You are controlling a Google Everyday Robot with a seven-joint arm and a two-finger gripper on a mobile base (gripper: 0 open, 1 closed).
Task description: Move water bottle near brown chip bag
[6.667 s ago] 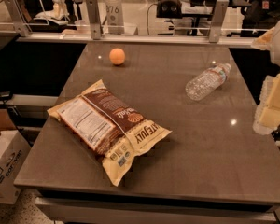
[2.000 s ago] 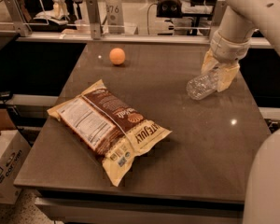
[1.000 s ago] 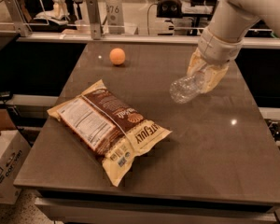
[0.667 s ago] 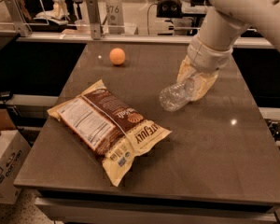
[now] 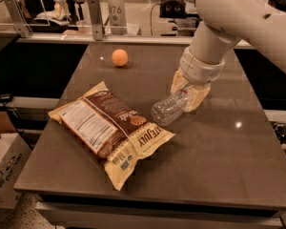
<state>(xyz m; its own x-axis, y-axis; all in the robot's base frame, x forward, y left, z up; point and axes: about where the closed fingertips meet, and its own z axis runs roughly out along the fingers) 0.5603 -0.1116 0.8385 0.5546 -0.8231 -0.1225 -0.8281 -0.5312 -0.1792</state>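
The water bottle (image 5: 168, 109), clear and ribbed, lies tilted with its base pointing toward the brown chip bag (image 5: 109, 128); its cap end is hidden inside my gripper (image 5: 188, 95). The gripper, with cream-yellow fingers, is opening around the bottle's neck end, right of the bag, over the middle of the table. The bottle's base is a short gap from the bag's right edge. The bag lies flat at the front left of the dark table (image 5: 219, 156), label panel up.
An orange ball (image 5: 119, 57) sits at the table's back left. A railing and lab clutter run behind the table's far edge. A cardboard box (image 5: 2, 175) stands on the floor at the left. My white arm (image 5: 238, 18) comes in from the upper right.
My gripper has taken hold of the water bottle at the back right and carried it left and toward the front, bringing it close to the chip bag.
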